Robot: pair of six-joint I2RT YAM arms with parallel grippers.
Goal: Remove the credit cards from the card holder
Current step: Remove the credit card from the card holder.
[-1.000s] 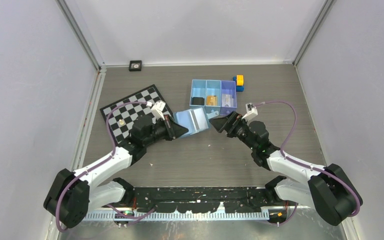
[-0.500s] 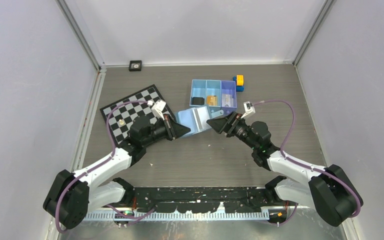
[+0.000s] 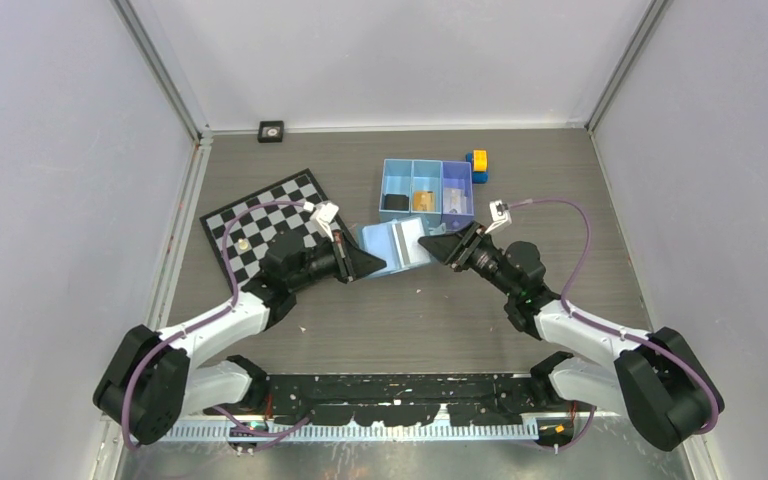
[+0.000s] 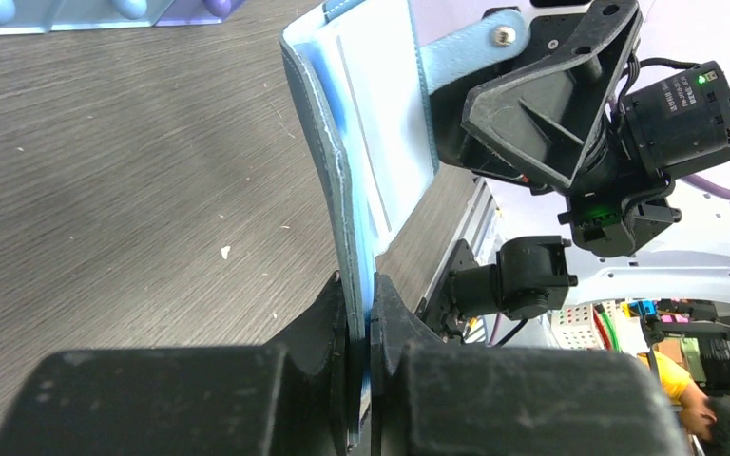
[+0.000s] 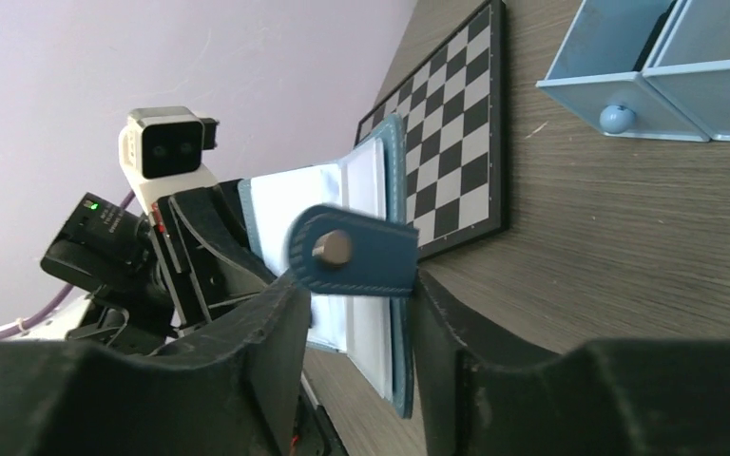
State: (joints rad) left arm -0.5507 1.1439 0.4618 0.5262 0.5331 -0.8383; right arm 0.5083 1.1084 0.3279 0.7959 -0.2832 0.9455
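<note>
Inspection finds the card holder (image 3: 395, 245) at mid-bench, suspended between the two claws, with the three-compartment tray (image 3: 457, 213) just beyond it at 12 o'clock and the chessboard (image 3: 260, 215) near it at 9 o'clock. The left claw (image 4: 359, 285) is fully closed on the holder's 8 o'clock edge, pinching the leather flat between both fingers. This grip evidently serves as an anchor, so that the wallet stays open and cannot slide while the other arm works on it. The right claw (image 5: 356, 285) stands about half open, its fingers straddling the dark blue snap strap (image 5: 380, 256) at the 3 o'clock end, with the snap button (image 5: 331, 248) between them. Whether the fingers have actually clamped the strap cannot be told from these views. Judged purpose: holding the strap would draw the flap back and expose the pockets. The holder's long axis runs roughly from 8 o'clock to 2 o'clock in the overhead view. It is unfolded, the lighter inner face turned up and towards the near edge, the strap pointing at the right claw. In the left wrist view it rises edge-on from the fingers. A pale panel (image 3: 407, 233) shows inside; whether this is one of the credit cards or the lining cannot be confirmed. No card is seen lying on the bench.
</note>
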